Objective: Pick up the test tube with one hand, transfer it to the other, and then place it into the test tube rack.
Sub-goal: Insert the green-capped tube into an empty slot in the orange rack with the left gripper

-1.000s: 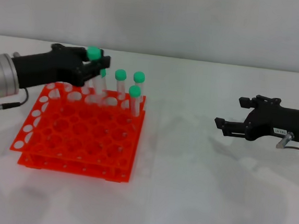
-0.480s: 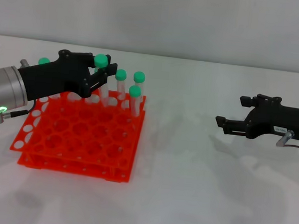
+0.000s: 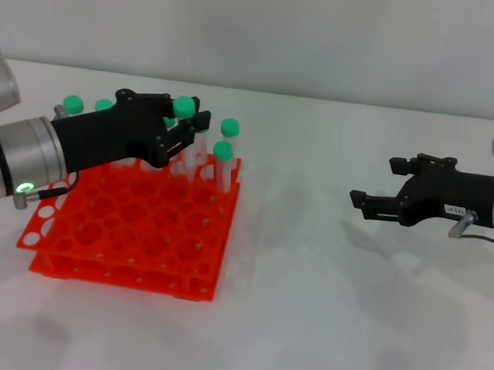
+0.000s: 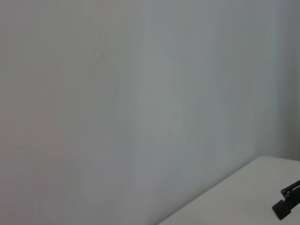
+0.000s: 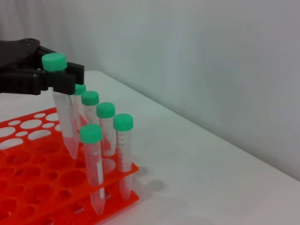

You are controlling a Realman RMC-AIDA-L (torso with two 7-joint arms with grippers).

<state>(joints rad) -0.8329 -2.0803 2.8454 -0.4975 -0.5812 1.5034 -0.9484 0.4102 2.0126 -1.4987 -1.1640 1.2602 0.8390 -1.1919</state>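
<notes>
Test tube: the slim clear plastic test tube with a green cap and pointed tip (image 5: 62, 105) hangs upright over the far part of the rack, its tip just above the top tier's holes; whether the tip has entered a hole cannot be told.
Fingers on it: the black fingers (image 5: 70, 80) of the left gripper (image 3: 180, 127) are clenched on the tube just under its cap.
Left arm: the black gripper body reaches in from the left over the rack's far left corner, on a silver arm with a green glowing ring (image 3: 26, 189).
Rack: the bright orange-red plastic two-tier test tube rack with a grid of round holes (image 3: 130, 231) sits on the left half of the white table (image 3: 305, 311).
Tubes in the way: other green-capped clear tubes stand upright along the rack's far row, close beside the held one; two are near the far right corner (image 3: 229, 129), one (image 3: 223, 152) a row nearer, and more caps (image 3: 72, 103) show behind the gripper on the far left.
Right gripper: the black two-finger right gripper (image 3: 368, 204) hovers over bare table well to the right of the rack, fingers spread apart and grasping nothing, pointing toward the rack.
Left wrist view: only a pale wall, a strip of table, and a dark gripper part at the edge.
</notes>
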